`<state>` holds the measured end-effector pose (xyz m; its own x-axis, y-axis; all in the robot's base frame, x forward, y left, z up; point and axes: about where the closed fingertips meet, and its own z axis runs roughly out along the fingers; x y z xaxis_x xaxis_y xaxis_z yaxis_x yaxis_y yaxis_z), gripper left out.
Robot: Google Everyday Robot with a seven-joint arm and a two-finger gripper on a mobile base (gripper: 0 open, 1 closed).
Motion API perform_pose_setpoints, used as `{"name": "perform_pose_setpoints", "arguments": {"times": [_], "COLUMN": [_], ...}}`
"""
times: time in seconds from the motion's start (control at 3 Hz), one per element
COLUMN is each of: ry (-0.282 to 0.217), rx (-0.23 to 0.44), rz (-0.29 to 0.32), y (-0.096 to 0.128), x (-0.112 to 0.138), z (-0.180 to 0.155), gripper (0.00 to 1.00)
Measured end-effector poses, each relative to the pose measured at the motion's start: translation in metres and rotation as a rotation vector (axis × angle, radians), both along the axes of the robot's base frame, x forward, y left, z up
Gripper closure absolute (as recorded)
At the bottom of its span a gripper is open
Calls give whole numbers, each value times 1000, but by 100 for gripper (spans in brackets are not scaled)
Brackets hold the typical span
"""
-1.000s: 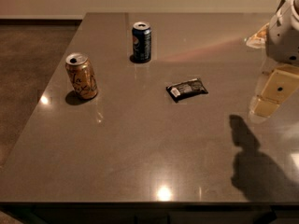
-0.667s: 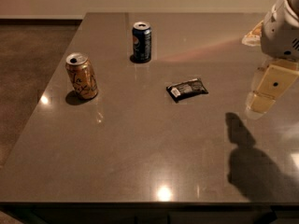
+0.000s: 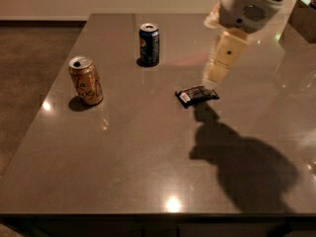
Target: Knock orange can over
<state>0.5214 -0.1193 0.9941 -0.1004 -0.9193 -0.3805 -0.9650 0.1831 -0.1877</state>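
Now the orange can (image 3: 86, 81) stands up on the table's (image 3: 123, 172) left side
The gripper (image 3: 213, 77) hangs near a black packet (image 3: 196, 94) — well apart from the can — and it is spread open; a blue can (image 3: 149, 44) stands farther back

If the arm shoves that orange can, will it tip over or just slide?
It probably tips if hit high: the orange can stands upright, tall and narrow. The glossy table may let it slide if pushed low. Once down, its round body would likely roll. The gripper hangs apart from it, near the dark packet.
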Motion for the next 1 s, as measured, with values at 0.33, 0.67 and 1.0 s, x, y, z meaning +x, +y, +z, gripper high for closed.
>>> {"name": "perform_pose_setpoints", "arguments": {"times": [0.33,0.67,1.0], "ry": [5,-4,-6], "rx": [59,104,180], "rz": [33,35,41], "y": [48,89,125], "x": [27,47,61], "z": [-11,-30,-43], "gripper": [0,0,0]}}
